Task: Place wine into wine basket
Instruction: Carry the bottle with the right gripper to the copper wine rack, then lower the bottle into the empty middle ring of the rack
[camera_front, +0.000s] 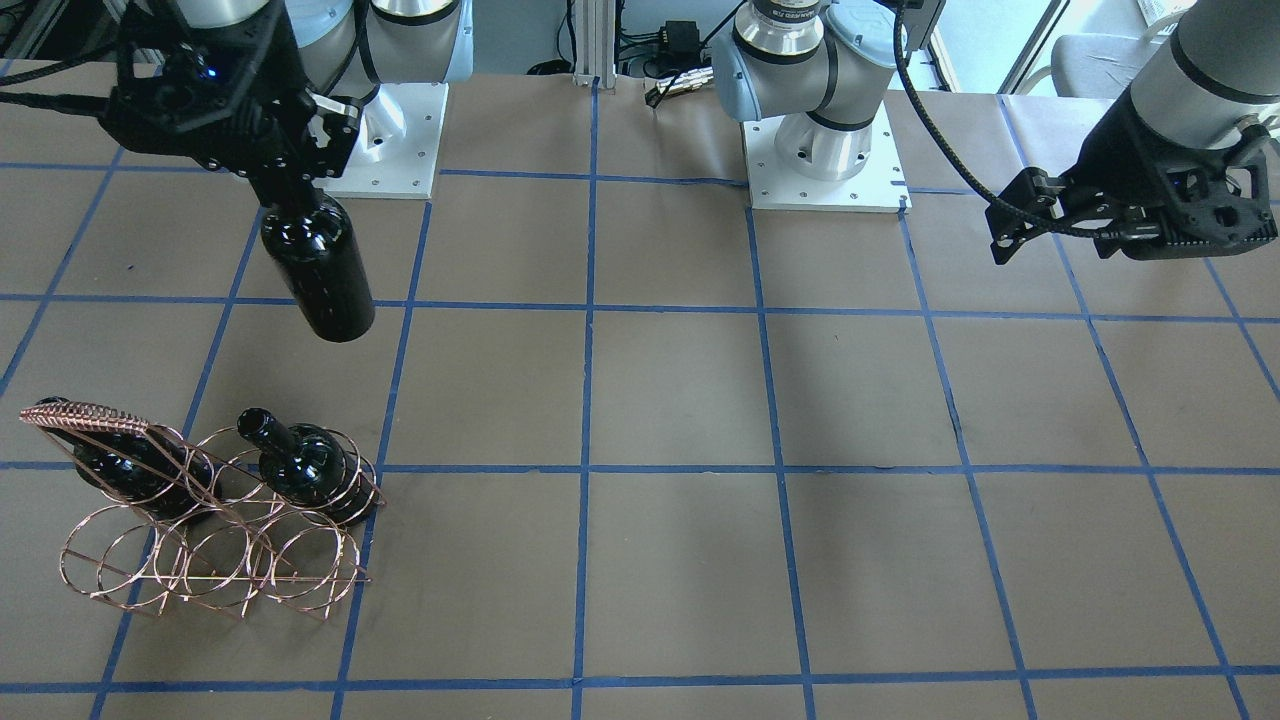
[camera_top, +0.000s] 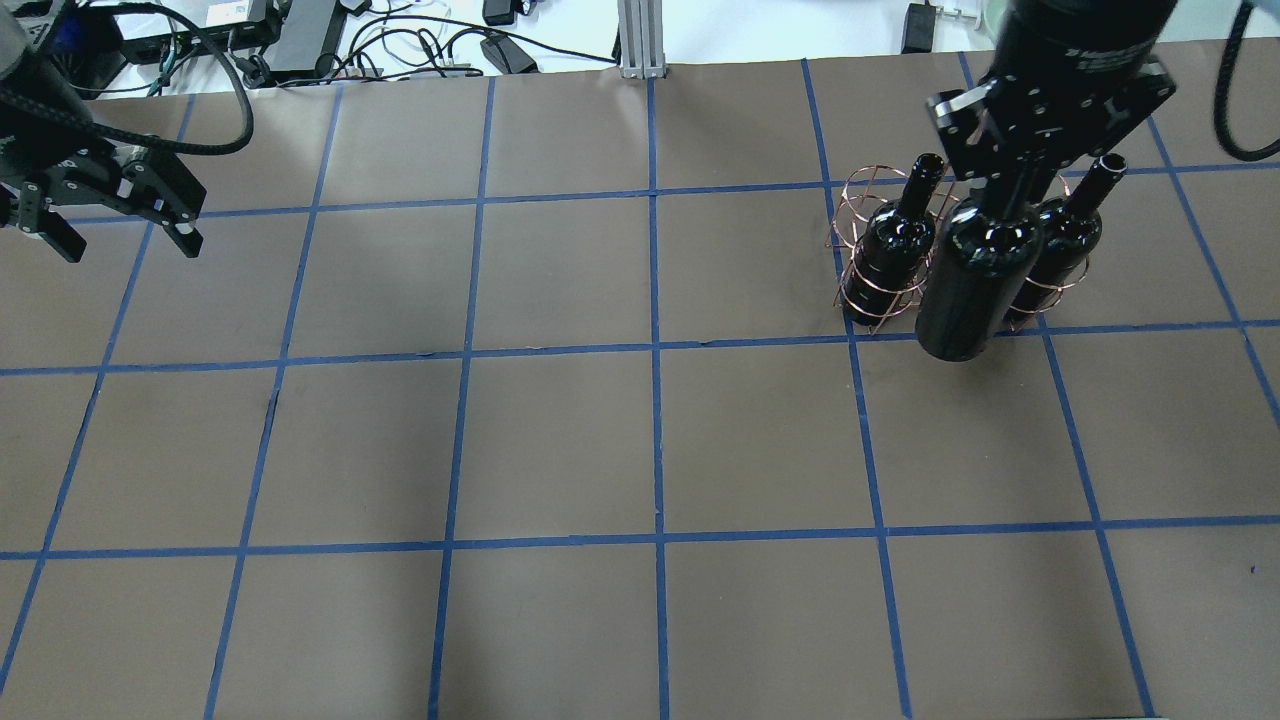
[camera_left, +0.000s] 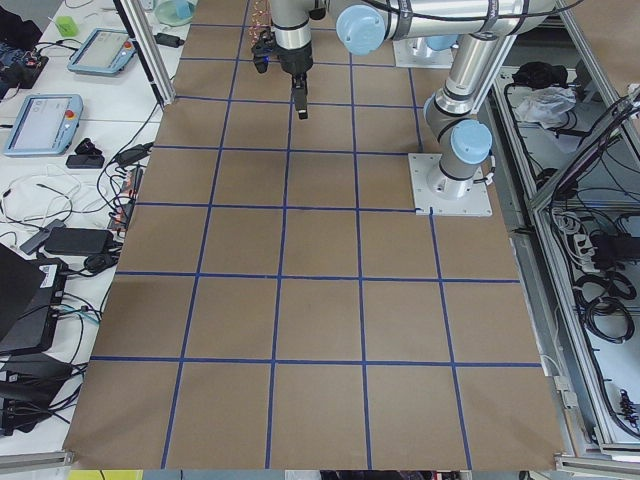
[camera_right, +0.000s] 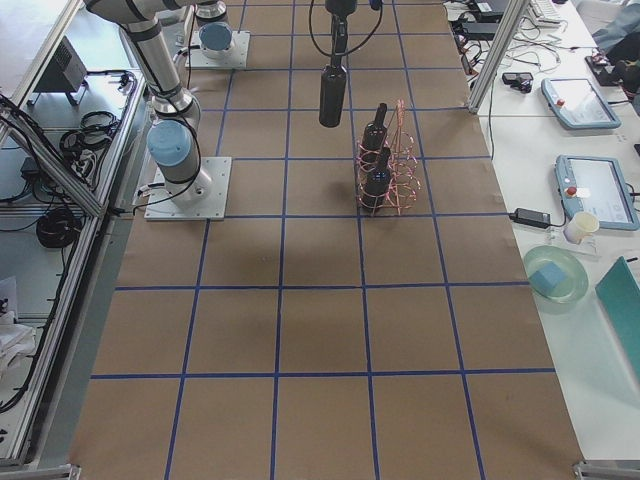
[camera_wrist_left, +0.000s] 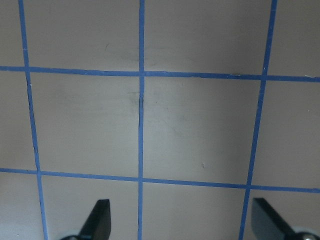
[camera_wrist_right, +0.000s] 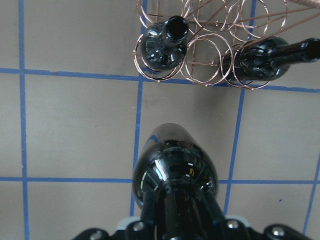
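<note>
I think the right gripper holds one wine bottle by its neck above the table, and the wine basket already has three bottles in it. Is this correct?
No. The wine basket has two bottles, not three: a bottle by the handle and a second bottle beside it, as the front-facing view shows. The right gripper does hold one wine bottle by its neck above the table.

The right gripper holds a dark wine bottle by the neck, its body hanging over the brown table. On either side, a second bottle and a third bottle sit in the copper wine basket. Far across the table, the left gripper hovers with fingers spread and nothing between them.
</note>
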